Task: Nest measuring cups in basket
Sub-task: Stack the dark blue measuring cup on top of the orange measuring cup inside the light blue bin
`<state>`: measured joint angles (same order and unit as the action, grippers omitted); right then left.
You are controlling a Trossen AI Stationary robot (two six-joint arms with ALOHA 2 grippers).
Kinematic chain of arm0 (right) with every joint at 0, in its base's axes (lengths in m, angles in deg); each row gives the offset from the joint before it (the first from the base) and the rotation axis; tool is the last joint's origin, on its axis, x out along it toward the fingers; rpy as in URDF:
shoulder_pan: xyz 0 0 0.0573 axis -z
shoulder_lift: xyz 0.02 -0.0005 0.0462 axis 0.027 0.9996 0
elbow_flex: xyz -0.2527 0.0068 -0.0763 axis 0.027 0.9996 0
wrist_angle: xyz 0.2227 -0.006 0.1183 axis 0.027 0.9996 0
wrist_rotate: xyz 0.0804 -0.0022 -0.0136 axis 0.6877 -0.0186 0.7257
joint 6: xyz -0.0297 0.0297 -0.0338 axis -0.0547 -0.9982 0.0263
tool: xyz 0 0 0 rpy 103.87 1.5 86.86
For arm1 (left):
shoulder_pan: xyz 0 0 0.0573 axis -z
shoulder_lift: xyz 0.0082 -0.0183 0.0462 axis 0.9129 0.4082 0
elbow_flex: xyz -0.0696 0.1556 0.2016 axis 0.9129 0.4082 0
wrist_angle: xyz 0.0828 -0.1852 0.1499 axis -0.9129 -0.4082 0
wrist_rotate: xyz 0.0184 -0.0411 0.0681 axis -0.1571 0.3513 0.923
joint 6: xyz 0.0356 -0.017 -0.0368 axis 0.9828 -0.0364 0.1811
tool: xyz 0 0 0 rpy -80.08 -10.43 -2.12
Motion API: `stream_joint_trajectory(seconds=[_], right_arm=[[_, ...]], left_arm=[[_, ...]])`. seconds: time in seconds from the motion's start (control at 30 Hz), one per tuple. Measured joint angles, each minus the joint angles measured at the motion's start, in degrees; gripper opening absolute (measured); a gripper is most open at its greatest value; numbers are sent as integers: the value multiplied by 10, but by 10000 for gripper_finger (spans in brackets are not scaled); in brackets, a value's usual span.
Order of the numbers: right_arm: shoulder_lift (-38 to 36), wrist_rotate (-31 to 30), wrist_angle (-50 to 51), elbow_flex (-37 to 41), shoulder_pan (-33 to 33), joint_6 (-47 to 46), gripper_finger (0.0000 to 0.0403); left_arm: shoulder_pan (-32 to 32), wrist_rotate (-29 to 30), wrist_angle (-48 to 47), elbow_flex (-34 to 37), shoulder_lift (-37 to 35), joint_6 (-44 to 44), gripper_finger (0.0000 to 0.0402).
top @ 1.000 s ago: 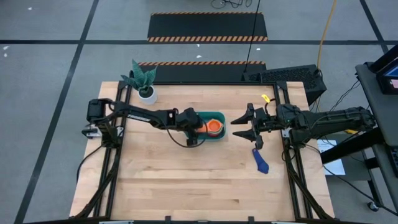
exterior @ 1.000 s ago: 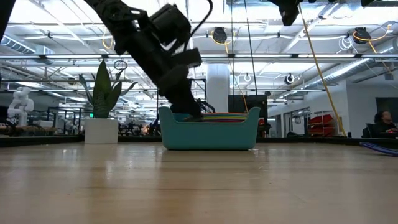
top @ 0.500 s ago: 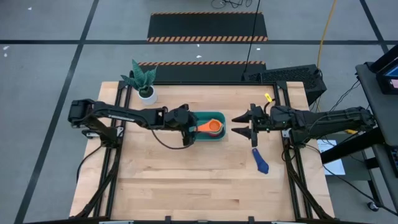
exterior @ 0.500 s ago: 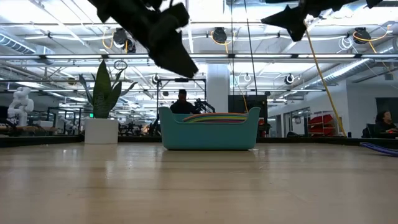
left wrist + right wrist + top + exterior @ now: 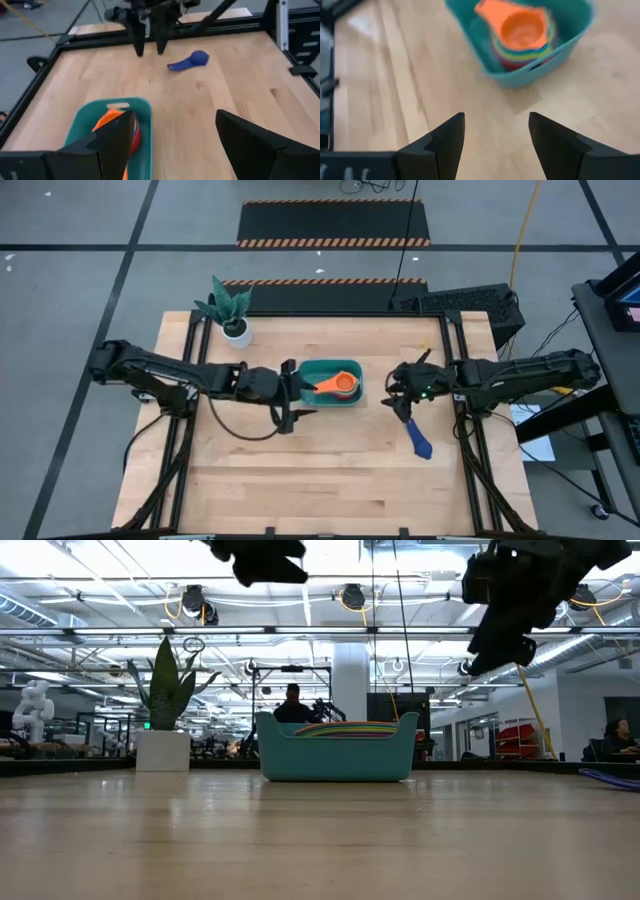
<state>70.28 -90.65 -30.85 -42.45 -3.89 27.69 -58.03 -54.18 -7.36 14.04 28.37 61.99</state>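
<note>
**One cup left to collect: the dark blue one on the right**

A wooden table [image 5: 330, 470] fills the scene from above, with two dark robot arms reaching in from the left and right sides. Near the far middle sits a teal basket [image 5: 331, 385]. Inside it, a stack of nested cups [image 5: 521, 39] shows an orange cup [image 5: 344, 383] on top, with coloured rims beneath.

The left gripper [image 5: 286, 394] hangs just left of the basket, raised off the table, its fingers apart and holding nothing. The right gripper [image 5: 404, 392] hovers between the basket and the dark blue cup [image 5: 419, 439], fingers also apart and empty.

That dark blue cup lies flat on the table, near the right edge, well apart from the basket. A small potted plant [image 5: 232, 313] stands at the far left corner.

The step in hand appears to be fetching the blue cup with the right arm. To do it well, the gripper likely needs to come down over the flat handle, close squarely across it, lift clear of the basket wall, and release directly above the orange cup so it settles into the stack.
</note>
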Motion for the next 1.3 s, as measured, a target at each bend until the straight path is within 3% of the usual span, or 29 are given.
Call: stream_joint_trajectory(seconds=[0.2,0.37,0.5,0.57,0.83,1.03,1.3], right_arm=[[50,58,29,0,-8,23,215],[94,69,78,0,-6,62,215],[137,156,102,0,-6,103,215],[153,172,115,0,-6,112,215],[196,180,141,0,12,214,215],[218,176,168,0,36,286,213],[258,184,167,0,53,294,172]], left_arm=[[6,0,-18,0,-24,1,282],[13,0,-23,0,-24,-59,282],[34,0,-27,0,-24,-119,282],[48,5,-28,0,-24,-139,282],[100,53,-18,0,-24,-145,282],[117,58,-19,0,-24,-142,282],[120,59,-19,0,-23,-130,282]])
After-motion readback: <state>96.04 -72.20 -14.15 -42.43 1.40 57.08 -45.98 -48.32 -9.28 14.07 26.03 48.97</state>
